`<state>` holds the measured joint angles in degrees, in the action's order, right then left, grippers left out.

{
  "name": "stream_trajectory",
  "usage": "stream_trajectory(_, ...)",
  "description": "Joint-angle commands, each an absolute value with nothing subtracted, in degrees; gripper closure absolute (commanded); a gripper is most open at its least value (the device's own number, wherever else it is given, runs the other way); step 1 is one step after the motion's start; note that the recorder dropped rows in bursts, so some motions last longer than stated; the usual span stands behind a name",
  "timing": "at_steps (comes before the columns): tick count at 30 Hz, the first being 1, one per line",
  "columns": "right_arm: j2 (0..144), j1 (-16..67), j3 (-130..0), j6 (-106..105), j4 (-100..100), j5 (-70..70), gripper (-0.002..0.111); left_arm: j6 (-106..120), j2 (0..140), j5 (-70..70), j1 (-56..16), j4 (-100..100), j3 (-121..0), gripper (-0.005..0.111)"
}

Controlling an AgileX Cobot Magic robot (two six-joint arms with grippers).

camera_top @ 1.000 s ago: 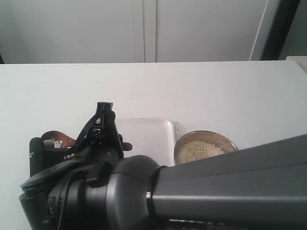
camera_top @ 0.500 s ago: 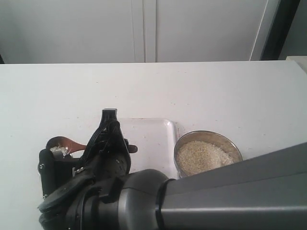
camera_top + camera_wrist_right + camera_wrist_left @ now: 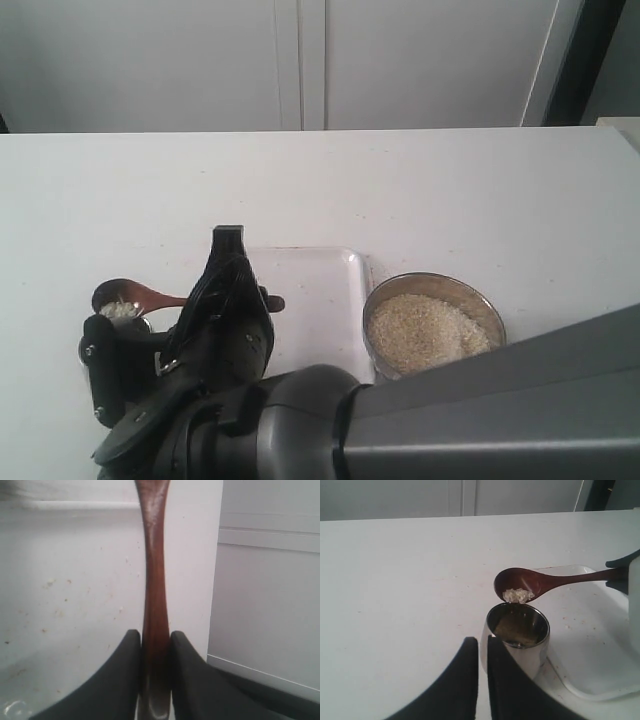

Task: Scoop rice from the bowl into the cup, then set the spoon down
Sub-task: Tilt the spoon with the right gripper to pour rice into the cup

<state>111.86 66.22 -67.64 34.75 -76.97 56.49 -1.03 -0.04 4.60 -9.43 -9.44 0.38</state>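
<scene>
The black left fingers [image 3: 462, 685] stand almost together, with only a thin slit between them. By their tips the small, shiny stainless-steel cup [image 3: 517, 640] is upright. I cannot tell whether they touch its wall. If it is unheld, a knock from the spoon's lip could slide or tip it.

The slender, dark reddish-brown wooden spoon [image 3: 522, 582] hovers close over the cup's far rim. A small heap of off-white rice [image 3: 518, 595] sits at its lower edge. The spoon looks off-centre to the mouth, so pouring from here may drop grains outside. How much rice the reflective cup already holds is unclear.

The right fingers [image 3: 125, 680] are clamped narrow on the thin, glossy handle near its end. That long lever could twist in the grip and dump the load early.

The shallow white plastic tray [image 3: 320, 280] lies just beside the cup and may catch strays. Further right, the wide, shallow steel bowl [image 3: 432, 277] holds plenty of rice.

The white bench [image 3: 450, 190] is matt, flat and lightly specked, so scattered grains would be hard to spot. Pale panelled doors [image 3: 150, 60] close the room behind it, with a dark upright strip at far right.
</scene>
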Motion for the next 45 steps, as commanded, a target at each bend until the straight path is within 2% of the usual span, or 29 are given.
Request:
stream_trajectory(1,111.6,66.7,-66.3,35.2,-77.1,61.0,0.108,-1.1,0.0,4.4,-9.8,-9.9,0.0,0.092)
stream_trajectory(19,111.6,69.1,-64.5,39.1,-81.9,60.2,0.108,-1.1,0.0,4.4,-9.8,-9.9,0.0,0.092)
stream_trajectory(45,111.6,70.2,-64.5,38.6,-85.3,66.1,0.108,-1.1,0.0,4.4,-9.8,-9.8,0.0,0.092)
